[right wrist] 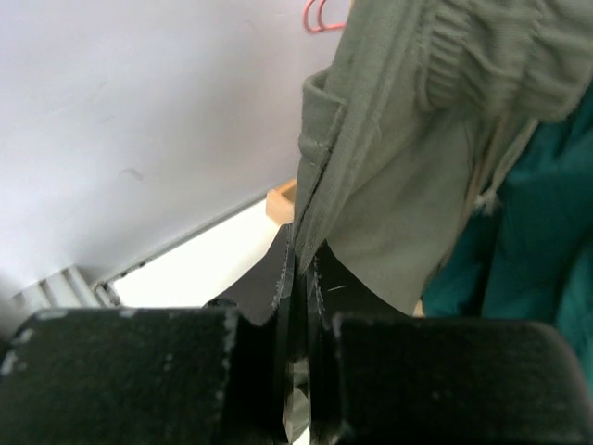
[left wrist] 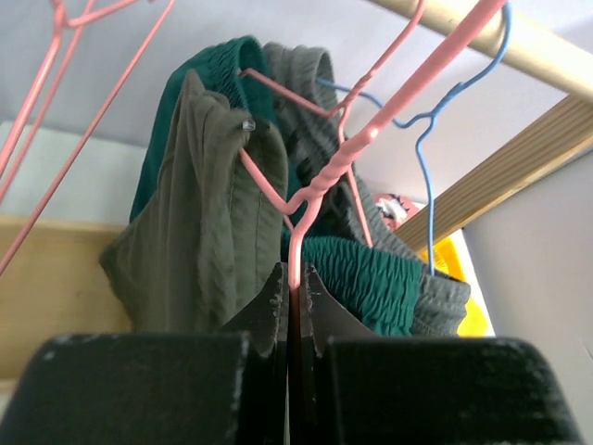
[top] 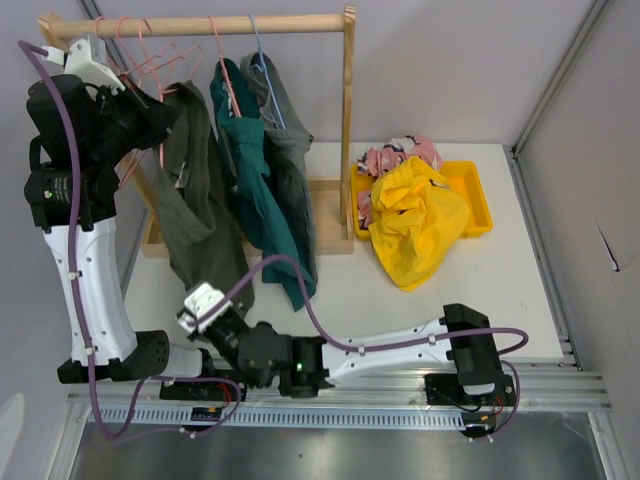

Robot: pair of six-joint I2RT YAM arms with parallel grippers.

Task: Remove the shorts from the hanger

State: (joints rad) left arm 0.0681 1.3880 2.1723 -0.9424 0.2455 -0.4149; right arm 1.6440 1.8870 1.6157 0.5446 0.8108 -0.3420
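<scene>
Three shorts (top: pixel 255 180) hung, two binned; left tool (left wrist: pixel 295 278) clamping hanger (left wrist: pixel 345 156), right tool (right wrist: pixel 299 252) olive shorts (right wrist: pixel 389 185).

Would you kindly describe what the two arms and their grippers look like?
The left arm and right arm have white shells with black joint housings, and a purple cable runs along each. The left gripper and right gripper are black, with scuffed, tapering fingers.
</scene>
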